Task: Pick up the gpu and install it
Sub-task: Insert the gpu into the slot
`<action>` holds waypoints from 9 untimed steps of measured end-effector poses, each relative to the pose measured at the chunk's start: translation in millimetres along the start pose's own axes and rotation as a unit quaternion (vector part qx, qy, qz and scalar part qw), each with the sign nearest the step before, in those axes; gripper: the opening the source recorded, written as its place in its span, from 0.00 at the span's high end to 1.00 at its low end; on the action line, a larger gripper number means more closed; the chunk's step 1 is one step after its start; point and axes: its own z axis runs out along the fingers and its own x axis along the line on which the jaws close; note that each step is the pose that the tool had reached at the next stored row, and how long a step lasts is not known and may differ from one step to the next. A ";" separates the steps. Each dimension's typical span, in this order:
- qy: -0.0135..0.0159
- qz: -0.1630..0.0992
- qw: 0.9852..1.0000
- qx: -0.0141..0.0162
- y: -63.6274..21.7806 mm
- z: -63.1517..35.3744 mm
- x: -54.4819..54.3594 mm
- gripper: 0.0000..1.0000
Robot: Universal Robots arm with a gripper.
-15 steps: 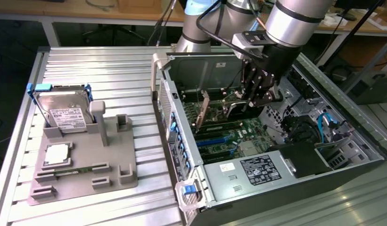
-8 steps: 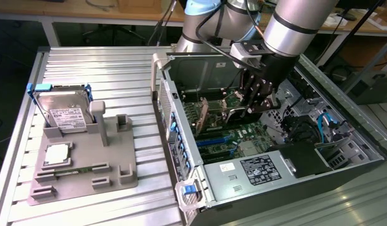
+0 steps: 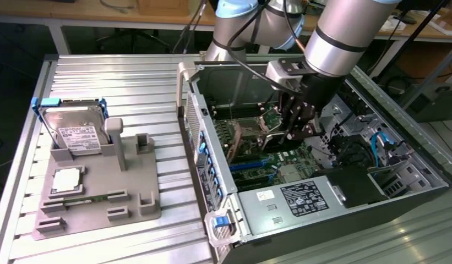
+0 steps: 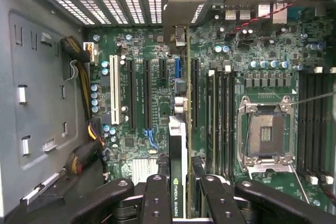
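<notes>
My gripper [image 4: 184,205] is shut on the gpu [image 4: 178,129], a thin card seen edge-on with a green and black label between the two black fingers [image 4: 157,198]. The card's silver bracket [image 4: 181,3] points toward the case's rear grille. The gpu hangs over the green motherboard [image 4: 142,145], in line with the expansion slots near the short blue slot [image 4: 177,69]; whether it touches a slot I cannot tell. In the exterior view the gripper [image 3: 295,132] reaches down into the open computer case [image 3: 211,165], above the motherboard [image 3: 248,165].
A white slot [image 4: 114,90], memory slots [image 4: 220,119] and the bare CPU socket [image 4: 268,135] flank the card. The power supply [image 3: 303,198] fills the near end of the case. On the exterior view's left, a grey fixture [image 3: 134,214] holds a hard drive [image 3: 77,129], a chip [image 3: 66,180] and a memory stick [image 3: 86,199].
</notes>
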 end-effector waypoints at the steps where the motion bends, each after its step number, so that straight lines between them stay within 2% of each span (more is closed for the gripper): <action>1: 0.000 0.000 1.000 0.000 1.2 3.0 0.1 0.73; 9: 0.000 0.000 1.000 0.000 11.6 18.0 0.4 0.73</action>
